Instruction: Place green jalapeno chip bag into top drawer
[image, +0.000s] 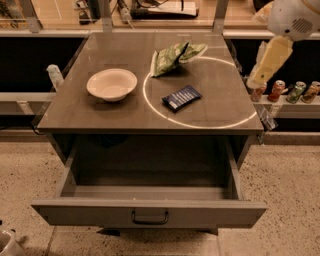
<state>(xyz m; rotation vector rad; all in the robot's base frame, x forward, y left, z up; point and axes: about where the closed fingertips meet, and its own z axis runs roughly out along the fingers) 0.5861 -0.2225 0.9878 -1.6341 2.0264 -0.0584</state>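
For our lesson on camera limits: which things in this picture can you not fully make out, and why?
Camera view:
1. My right gripper, hanging right of the table: its upper part is cut off by the picture's edge.
2. The top drawer: its floor near the front is hidden by its own front panel.
3. The green jalapeno chip bag: lettering too small to read.
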